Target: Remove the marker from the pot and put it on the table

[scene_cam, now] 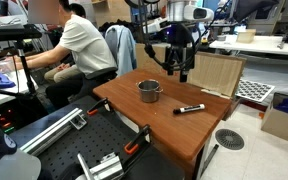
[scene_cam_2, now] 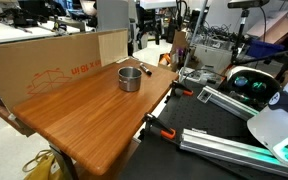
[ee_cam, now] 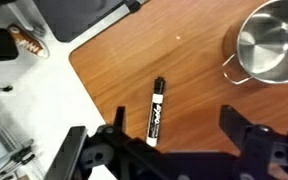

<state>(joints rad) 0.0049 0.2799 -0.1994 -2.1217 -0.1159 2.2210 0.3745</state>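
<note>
The black marker lies flat on the reddish-brown table, to the right of the silver pot. The pot stands upright and looks empty. In the wrist view the marker lies on the wood near the table's edge, close to one finger of my gripper, and the pot is at the upper right. My gripper hangs above the table behind the pot and marker, open and empty. The pot also shows on the table in an exterior view.
A pale cardboard sheet stands along the table's far side and shows in both exterior views. A person sits at a white desk beyond. Clamps grip the table's edge. Metal rails lie on the black surface beside the table.
</note>
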